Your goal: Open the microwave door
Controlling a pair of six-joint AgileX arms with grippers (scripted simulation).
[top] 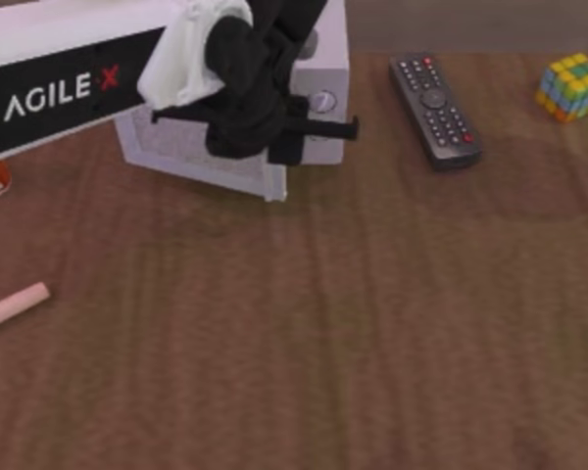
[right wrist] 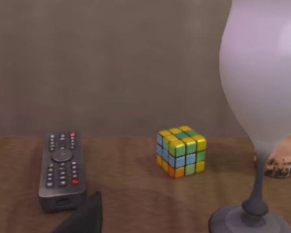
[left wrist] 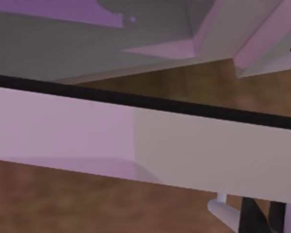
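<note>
The left hand [top: 274,132] hangs over the front of the microwave [top: 328,49] at the back of the surface [top: 372,323], left of centre, its black body covering most of the oven; whether its fingers are spread or closed on anything cannot be told. The door [top: 201,166] stands a little ajar, its handle end swung out from the front, with one knob [top: 322,101] showing beside the hand.

The door looks like a light, stiff panel that should turn freely on its hinge; the box itself may slide if pulled hard. The slim handle [top: 274,184] at the door's free edge seems the place to take hold, though smooth plastic could slip.

From above, the whole layout is plain: a remote [top: 434,111] and a colour cube [top: 571,86] to the right, a pink stick [top: 10,306] near the left edge. The left wrist view shows only a pale panel with a dark edge very close, and the oven's grey inside beyond. The right wrist view, well away from the oven, adds a tall pale glass [right wrist: 262,97] that the top view misses. The right hand shows only as a dark tip, its state unclear.
</note>
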